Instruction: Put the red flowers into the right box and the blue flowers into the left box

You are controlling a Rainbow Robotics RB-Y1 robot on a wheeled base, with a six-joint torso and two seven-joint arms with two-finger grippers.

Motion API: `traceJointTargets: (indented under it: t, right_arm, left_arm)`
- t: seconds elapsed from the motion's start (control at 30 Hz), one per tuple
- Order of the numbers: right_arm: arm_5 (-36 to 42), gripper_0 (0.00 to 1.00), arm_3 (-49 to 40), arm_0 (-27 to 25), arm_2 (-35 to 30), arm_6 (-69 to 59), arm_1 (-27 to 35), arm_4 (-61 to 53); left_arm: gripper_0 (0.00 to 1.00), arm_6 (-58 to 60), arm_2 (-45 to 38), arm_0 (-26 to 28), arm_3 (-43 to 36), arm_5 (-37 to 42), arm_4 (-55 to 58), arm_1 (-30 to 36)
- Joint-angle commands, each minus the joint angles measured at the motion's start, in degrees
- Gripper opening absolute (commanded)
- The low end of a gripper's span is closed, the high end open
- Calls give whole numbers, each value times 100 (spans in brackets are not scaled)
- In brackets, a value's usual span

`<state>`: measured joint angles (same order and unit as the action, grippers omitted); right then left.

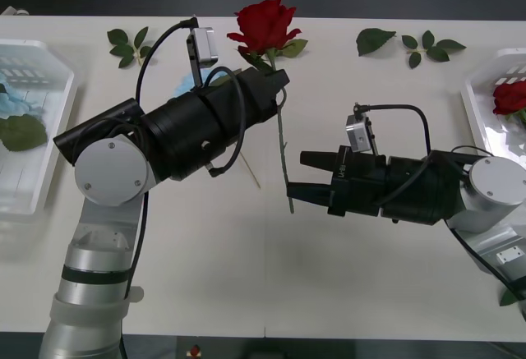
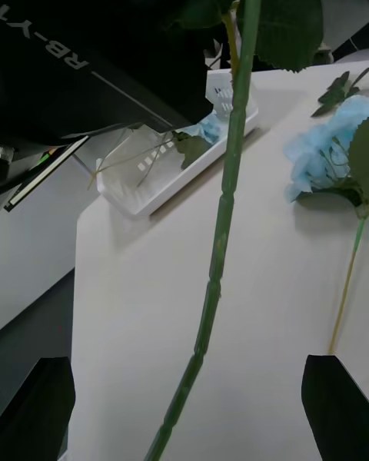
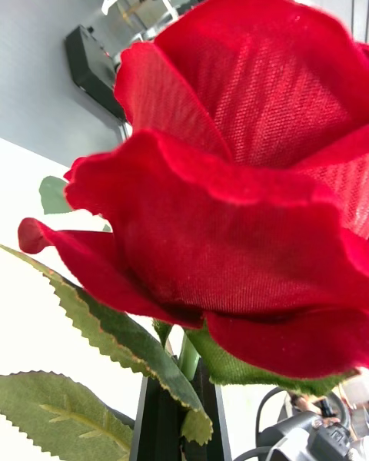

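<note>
Your left gripper [image 1: 275,80] clamped on red rose [image 1: 267,26] stem near table's far edge. Right gripper [image 1: 306,174] fingers apart around stem's lower end. "RB-Y1" printed on arm [image 2: 73,50].

Left claw [image 1: 278,86] sits mid-table [image 1: 246,277], rose [image 1: 265,26] up behind it, stem running down toward the front between both arms. Right claw [image 1: 306,177] is right of that stem's lower end, its tips either side of it. Left box [image 1: 33,129] lies at the left edge with a blue flower [image 1: 20,106] in it. Right box [image 1: 485,112] lies at the right edge, a second rose [image 1: 511,96] inside. Leaf sprigs [image 1: 411,44] lie along the far side. Another blue flower [image 2: 327,154] lies on the table under the left arm.
</note>
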<state>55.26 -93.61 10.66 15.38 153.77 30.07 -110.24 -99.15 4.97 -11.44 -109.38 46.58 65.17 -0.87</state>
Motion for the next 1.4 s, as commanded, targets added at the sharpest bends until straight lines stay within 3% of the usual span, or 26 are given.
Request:
traceJointTargets:
  t: [0.03,0.13,0.2,0.27,0.33,1.07,1.1,1.13,1.17,1.23,1.3,1.4]
  right_arm:
    - [2,86,-148,173,-220,123,-405,293]
    - [2,81,-140,200,-238,123,-581,434]
    - [-6,64,-148,191,-246,123,-633,434]
    - [-6,26,-148,191,-246,123,-642,442]
    - [-6,0,-148,182,-238,123,-607,460]
    - [-59,0,-140,191,-255,123,-546,460]
    - [-59,0,-148,191,-246,123,-537,460]
    - [-68,0,-148,191,-246,123,-537,460]
    - [-68,0,-148,191,-246,123,-519,451]
    - [-77,0,-148,200,-255,123,-510,451]
    - [-85,0,-148,200,-255,123,-502,451]
    - [-112,0,-148,200,-255,123,-458,451]
  left_arm:
    - [0,53,189,-122,-93,17,-4,-13]
    - [0,88,268,-122,-93,17,5,-13]
    - [0,115,347,-122,-93,9,5,-13]
    - [0,150,435,-122,-93,17,5,-13]
    - [0,176,497,-122,-93,17,5,-13]
    - [2,255,567,-122,-93,-27,75,-13]
    - [6,247,567,-122,-93,-35,84,-13]
    - [34,247,576,-122,-93,-53,137,-13]
    - [52,255,576,-122,-93,-71,216,-13]
    - [78,247,584,-122,-93,-79,462,122]
    - [96,220,611,-122,-101,-79,910,535]
    - [100,150,637,-113,-101,-79,1622,1150]
